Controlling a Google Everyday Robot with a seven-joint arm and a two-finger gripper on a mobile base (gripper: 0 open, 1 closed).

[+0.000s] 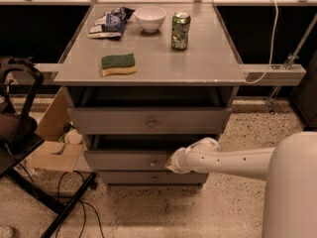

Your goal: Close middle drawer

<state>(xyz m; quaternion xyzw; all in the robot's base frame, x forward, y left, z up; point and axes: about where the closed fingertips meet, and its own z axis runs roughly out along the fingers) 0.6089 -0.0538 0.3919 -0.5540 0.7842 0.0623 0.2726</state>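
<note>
The middle drawer (124, 159) was seen second from the top in the grey cabinet (225, 100), under the taller top drawer (109, 121) and above the bottom drawer (133, 178). Its front was judged to stand a little forward of the bottom drawer's front, with a dark gap showing above it, so it was taken as not yet fully shut.

The gripper (173, 162) was found low at the front of the cabinet, carried on the white arm (228, 158) that reached in from the right. It lay against the right part of the drawer's front, just beside the small knob (153, 162) and to the right of it. Whether the gripper was released or clenched could not be told; nothing was seen to be grasped.

The drawer's long axis ran from left to right across the view, while its travel lay straight back into the cabinet, away from the camera. The drawer was thus placed directly behind the gripper along that line. A push straight back was judged to be what the closing called for. Because the contact sat right of centre, some skewing of the drawer on its runners was thought possible.
</note>
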